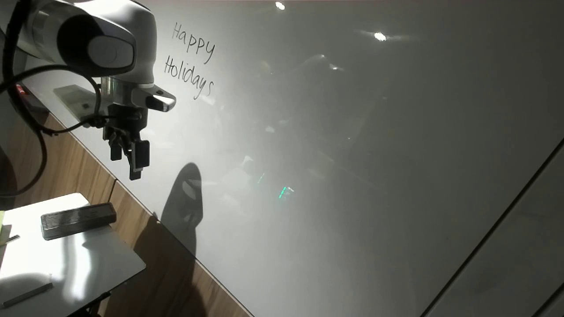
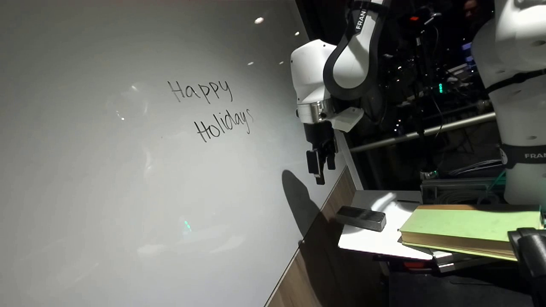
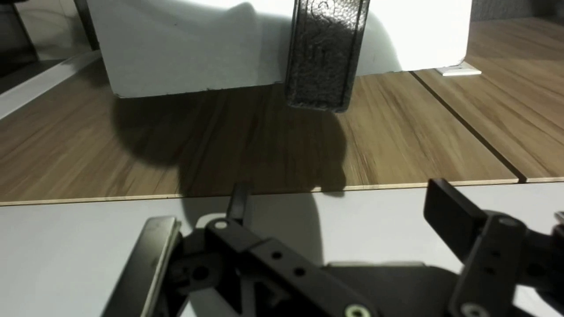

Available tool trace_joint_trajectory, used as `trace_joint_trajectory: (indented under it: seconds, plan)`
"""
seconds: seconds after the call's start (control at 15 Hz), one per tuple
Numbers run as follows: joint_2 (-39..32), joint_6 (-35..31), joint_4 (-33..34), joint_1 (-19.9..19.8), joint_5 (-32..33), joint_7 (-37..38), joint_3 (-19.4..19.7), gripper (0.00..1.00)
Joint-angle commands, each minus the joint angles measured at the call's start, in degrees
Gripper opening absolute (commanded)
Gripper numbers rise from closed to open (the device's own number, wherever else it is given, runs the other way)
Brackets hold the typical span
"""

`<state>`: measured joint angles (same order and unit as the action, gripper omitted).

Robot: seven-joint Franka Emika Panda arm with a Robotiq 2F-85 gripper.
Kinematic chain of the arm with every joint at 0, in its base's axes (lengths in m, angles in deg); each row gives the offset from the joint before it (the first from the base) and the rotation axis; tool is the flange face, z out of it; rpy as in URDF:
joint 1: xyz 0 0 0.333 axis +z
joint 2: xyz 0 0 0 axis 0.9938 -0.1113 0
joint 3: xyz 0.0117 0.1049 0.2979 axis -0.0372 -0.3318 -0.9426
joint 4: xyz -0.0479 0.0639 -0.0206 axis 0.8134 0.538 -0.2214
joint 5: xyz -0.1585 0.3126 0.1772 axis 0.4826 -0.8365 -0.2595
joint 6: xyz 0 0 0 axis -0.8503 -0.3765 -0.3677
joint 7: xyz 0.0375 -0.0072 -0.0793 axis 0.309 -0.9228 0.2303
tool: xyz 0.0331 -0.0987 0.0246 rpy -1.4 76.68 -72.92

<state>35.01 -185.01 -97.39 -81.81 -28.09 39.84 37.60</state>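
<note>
Eraser-like block [image 3: 327, 57] is being supported by the white tabletop [image 3: 185, 57], one end overhanging.
Nearest, the gripper [image 3: 337, 198] is being held wide and empty, the block being seen apart at twelve o'clock in the wrist view. For a secure grip, squaring across its narrow width, without tipping the overhang, is likely being called for. Farther off, lettering [image 1: 188, 74] is being borne by the whiteboard [image 1: 352, 189].

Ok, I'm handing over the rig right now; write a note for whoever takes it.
Pincer: open, holding nothing, in front of the whiteboard.
Dark block: on the white table, one end jutting past its edge, lower than the pincer.
Writing: "Happy Holidays" on the whiteboard, legible.
Done: jaws apart, ready for a grip.
Left, probably: gripping the block, which the pincer isn't touching.
</note>
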Motion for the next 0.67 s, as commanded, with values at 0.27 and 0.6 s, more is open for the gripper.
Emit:
trace_joint_trajectory:
  seconds: [0.27, 0.6]
  plan:
    - [3.7, 3.8, 0.0, 0.3, -3.9, -3.6, -0.2, 1.00]
    - [2.5, 2.6, 0.1, -0.8, -2.9, -2.5, -1.2, 1.00]
